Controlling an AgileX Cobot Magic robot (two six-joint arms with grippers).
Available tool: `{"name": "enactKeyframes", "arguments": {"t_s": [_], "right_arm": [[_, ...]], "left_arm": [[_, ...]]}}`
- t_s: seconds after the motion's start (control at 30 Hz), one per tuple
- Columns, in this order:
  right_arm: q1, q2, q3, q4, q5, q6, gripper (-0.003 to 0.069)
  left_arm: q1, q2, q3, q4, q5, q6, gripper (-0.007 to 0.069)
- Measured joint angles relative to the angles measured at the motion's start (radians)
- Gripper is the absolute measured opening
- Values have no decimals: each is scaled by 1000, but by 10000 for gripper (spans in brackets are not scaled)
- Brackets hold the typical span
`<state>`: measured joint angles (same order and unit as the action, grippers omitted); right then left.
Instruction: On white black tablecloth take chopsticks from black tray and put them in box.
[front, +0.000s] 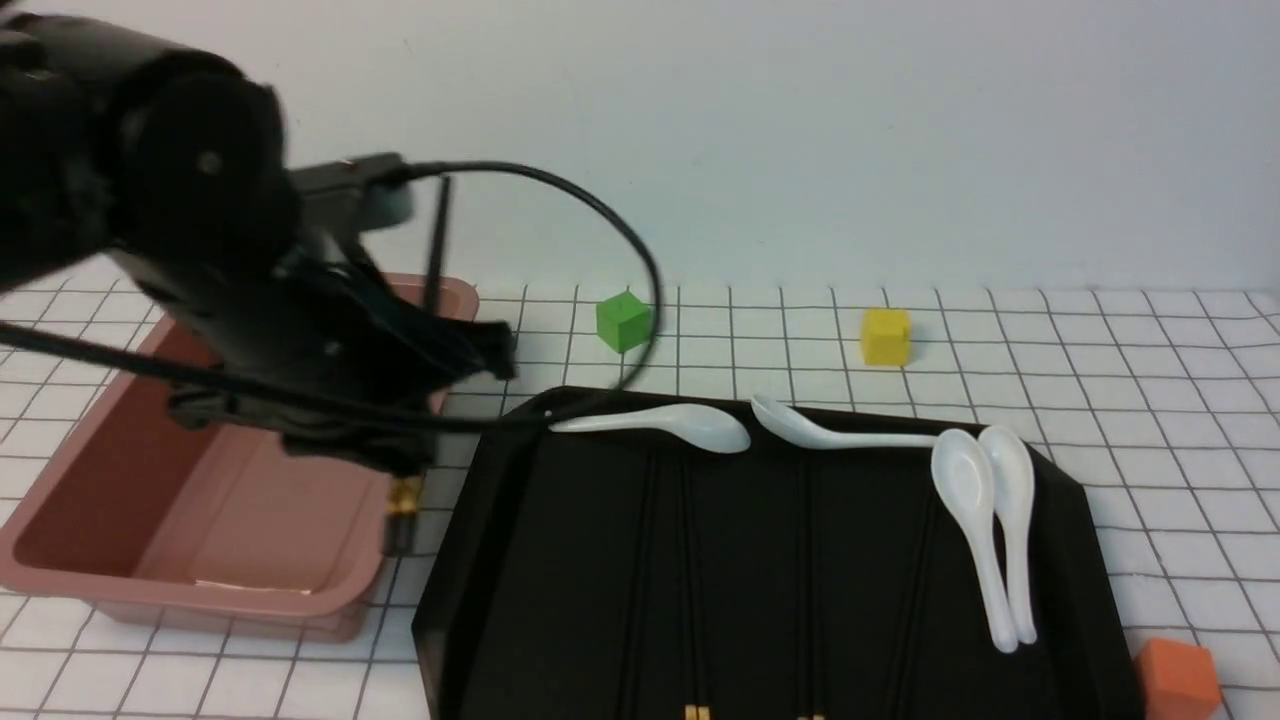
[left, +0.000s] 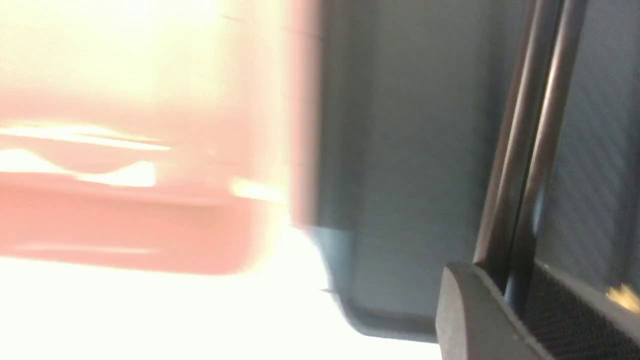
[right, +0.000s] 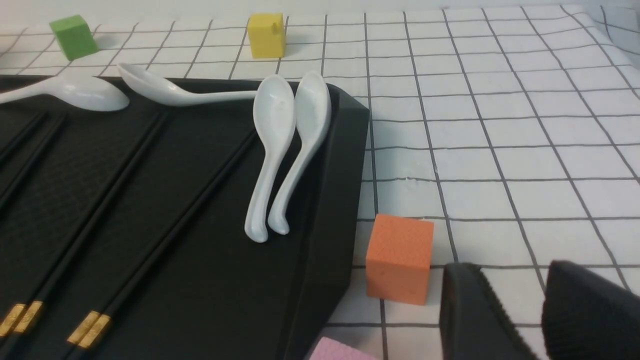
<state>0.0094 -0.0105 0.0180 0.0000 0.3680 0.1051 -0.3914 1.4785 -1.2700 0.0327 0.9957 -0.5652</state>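
Observation:
My left gripper (front: 400, 455) is shut on a pair of black chopsticks (front: 436, 250), which stand nearly upright, gold band (front: 405, 495) down, at the right wall of the brownish-pink box (front: 120, 470). In the left wrist view the two sticks (left: 530, 150) run out from between the closed jaws of the left gripper (left: 515, 285). More chopsticks (front: 660, 580) lie in pairs on the black tray (front: 560, 620). My right gripper (right: 520, 300) stands open and empty over the checked tablecloth (right: 500, 150), right of the tray (right: 330, 200); the front view does not show it.
Several white spoons (front: 985, 520) lie on the tray's far and right part. A green cube (front: 622, 320) and a yellow cube (front: 886, 336) sit behind the tray. An orange cube (right: 400, 257) stands beside the tray's right edge, close to my right gripper.

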Motion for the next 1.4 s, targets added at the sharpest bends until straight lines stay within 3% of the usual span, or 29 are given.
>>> {"name": "enactKeyframes", "arguments": {"t_s": [0.13, 0.27, 0.53, 0.7, 0.77, 0.83, 0.97, 1.13, 1.2, 1.4], "right_arm": [[0, 0, 0, 0, 0, 0, 240], [0, 0, 0, 0, 0, 0, 240], [0, 0, 0, 0, 0, 0, 240], [0, 0, 0, 0, 0, 0, 240], [0, 0, 0, 0, 0, 0, 240], [0, 0, 0, 0, 0, 0, 240], [0, 0, 0, 0, 0, 0, 240], [0, 0, 0, 0, 0, 0, 240], [0, 0, 0, 0, 0, 0, 240], [0, 0, 0, 0, 0, 0, 240]], "left_arm": [[203, 42, 0, 16, -15, 104, 118], [299, 135, 2, 18, -88, 186, 118], [322, 310, 3, 37, -191, 229, 131], [322, 327, 4, 35, -161, 229, 197], [322, 301, 6, 33, -132, 231, 190], [322, 250, 6, 34, -106, 236, 148], [322, 82, 7, 36, -34, 268, -13], [322, -154, 96, 24, -38, 283, -13], [322, -283, 185, 7, -96, 295, -13], [322, -762, 650, -193, -502, 405, -13]]}}
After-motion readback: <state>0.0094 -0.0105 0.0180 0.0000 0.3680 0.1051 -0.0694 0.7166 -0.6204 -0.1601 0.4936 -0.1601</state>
